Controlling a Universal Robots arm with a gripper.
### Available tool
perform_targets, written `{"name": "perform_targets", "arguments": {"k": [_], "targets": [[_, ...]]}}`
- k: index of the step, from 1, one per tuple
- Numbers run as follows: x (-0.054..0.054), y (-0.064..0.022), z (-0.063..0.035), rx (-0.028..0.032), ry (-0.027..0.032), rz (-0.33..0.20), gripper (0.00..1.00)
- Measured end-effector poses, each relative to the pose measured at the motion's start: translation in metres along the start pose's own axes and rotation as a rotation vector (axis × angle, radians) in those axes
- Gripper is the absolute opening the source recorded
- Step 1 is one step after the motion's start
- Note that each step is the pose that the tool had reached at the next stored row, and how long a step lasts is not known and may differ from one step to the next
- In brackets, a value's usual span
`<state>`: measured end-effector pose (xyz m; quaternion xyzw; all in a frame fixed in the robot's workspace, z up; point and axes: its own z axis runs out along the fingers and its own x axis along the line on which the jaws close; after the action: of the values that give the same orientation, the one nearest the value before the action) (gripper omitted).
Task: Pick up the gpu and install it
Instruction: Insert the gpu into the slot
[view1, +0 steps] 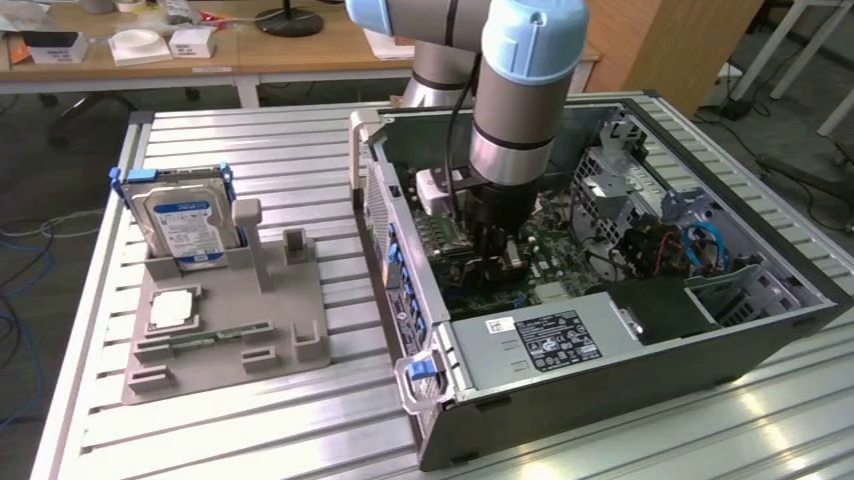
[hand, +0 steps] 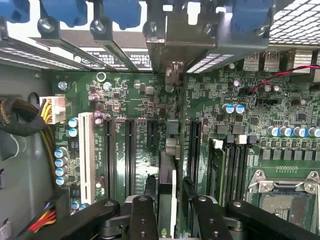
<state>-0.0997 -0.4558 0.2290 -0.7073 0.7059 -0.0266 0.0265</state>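
The gpu (hand: 169, 150) shows edge-on in the wrist view as a thin card standing upright in a motherboard (hand: 130, 100) slot. Its metal end bracket (hand: 172, 70) rests against the case's rear slot openings. My gripper (hand: 168, 187) straddles the card's top edge, one black finger (hand: 150, 185) on each side with a narrow gap to the card, so it is open. In the exterior view the arm reaches down into the open computer case (view1: 601, 350), and the gripper (view1: 491, 262) hangs low over the motherboard in the middle of the case.
A grey fixture tray (view1: 227, 320) at the exterior view's left holds a hard drive (view1: 187, 225) in a blue frame, a memory stick (view1: 200, 340) and a silver chip (view1: 174, 310). Inside the case, memory slots (hand: 232, 165), a processor socket (hand: 285, 195) and a cable bundle (hand: 30, 125) flank the card.
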Motion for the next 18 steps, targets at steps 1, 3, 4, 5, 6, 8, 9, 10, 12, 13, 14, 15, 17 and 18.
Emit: {"name": "perform_targets", "arguments": {"k": [1,3,4,5,6,8,9,10,12,13,14,15,17,18], "targets": [[0.0,-0.0001,-0.0017,0.0001,0.0,0.0,0.34],[0.0,-0.0005,-0.0058,0.0011,0.0,0.0,0.34],[0.0,-0.0007,-0.0082,0.0019,0.0,0.0,0.34],[0.0,-0.0009,-0.011,0.0025,0.0001,0.0,0.34],[0.0,-0.001,-0.0138,0.0033,0.0,0.0,0.34],[0.0,-0.0015,-0.0199,0.0044,0.0001,0.0,0.34],[0.0,-0.0017,-0.0232,0.0049,0.0002,0.0,0.34],[0.0,-0.0019,-0.0263,0.0056,0.0001,0.0,0.34],[0.0,-0.0024,-0.0325,0.0069,0.0001,0.0,0.34],[0.0,-0.0027,-0.0359,0.0078,0.0001,0.0,0.34],[0.0,-0.0029,-0.0385,0.0087,0.0001,0.0,0.34],[0.0,-0.003,-0.0409,0.0094,0.0003,0.0,0.34],[0.0,-0.0035,-0.0462,0.0108,0.0001,0.0,0.34],[0.0,-0.0035,-0.0476,0.0108,0.0002,0.0,0.34]]}}
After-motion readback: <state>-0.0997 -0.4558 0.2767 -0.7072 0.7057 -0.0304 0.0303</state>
